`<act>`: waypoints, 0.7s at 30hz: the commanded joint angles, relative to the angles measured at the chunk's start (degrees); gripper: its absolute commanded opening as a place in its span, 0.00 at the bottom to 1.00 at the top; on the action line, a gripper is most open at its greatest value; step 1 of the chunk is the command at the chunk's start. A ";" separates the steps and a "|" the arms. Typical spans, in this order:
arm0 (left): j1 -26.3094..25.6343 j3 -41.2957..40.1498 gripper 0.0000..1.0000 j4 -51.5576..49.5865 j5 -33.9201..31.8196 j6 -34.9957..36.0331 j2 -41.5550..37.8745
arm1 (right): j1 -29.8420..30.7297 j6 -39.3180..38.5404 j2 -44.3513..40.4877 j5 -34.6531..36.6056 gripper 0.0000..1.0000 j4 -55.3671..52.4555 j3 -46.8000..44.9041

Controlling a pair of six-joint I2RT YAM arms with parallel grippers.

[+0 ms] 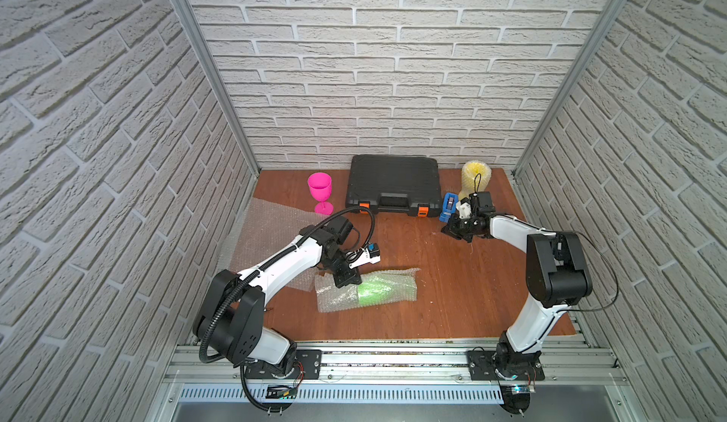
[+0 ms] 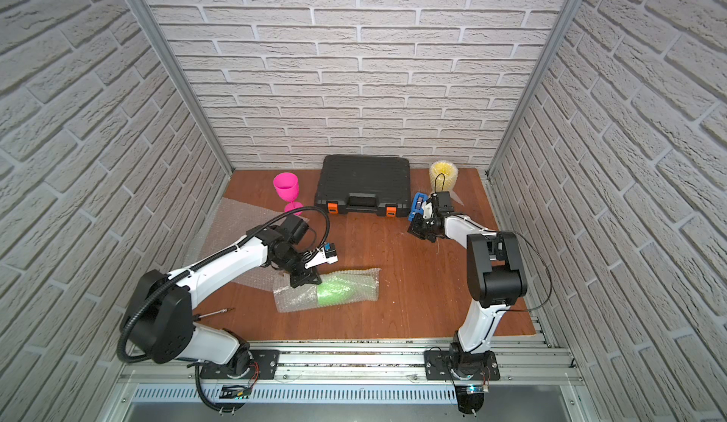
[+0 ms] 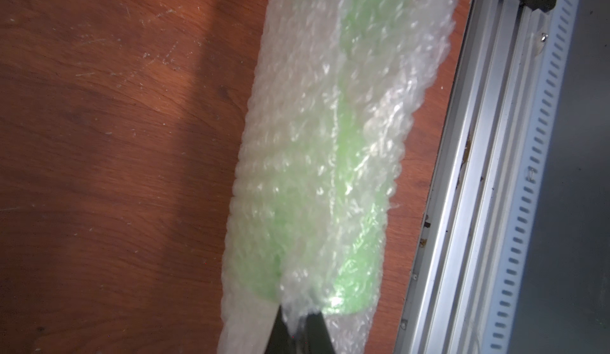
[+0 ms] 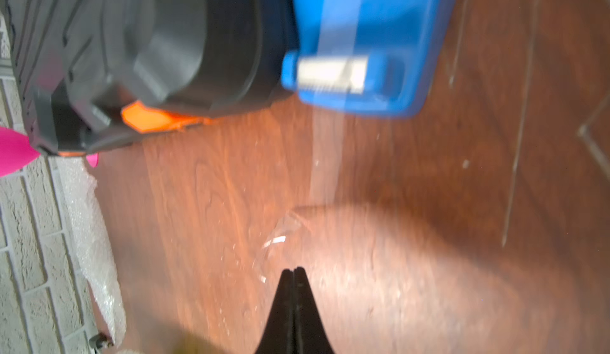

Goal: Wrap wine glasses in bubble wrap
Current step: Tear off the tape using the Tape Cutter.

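One green glass (image 1: 373,291) lies on its side on the worktop (image 1: 452,290), rolled in bubble wrap (image 1: 330,300). My left end effector (image 1: 345,280) is closed on a fold of this wrap. The pink glass (image 1: 319,190) stands bare at the back; the yellow glass (image 1: 476,175) stands wrapped near the tape dispenser (image 1: 448,205). My right end effector (image 4: 293,271) is closed just before the dispenser; whether it pinches tape (image 4: 325,157), I cannot tell.
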 commanded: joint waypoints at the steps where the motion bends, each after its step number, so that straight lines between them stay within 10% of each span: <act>1: -0.49 -0.35 0.00 -3.54 -0.65 0.94 0.89 | 1.27 -0.36 -4.54 1.47 0.03 -3.35 -2.05; 21: -0.60 -0.62 0.00 -3.72 -0.52 0.68 0.89 | 5.40 -1.53 -13.63 2.07 0.03 -9.76 -13.02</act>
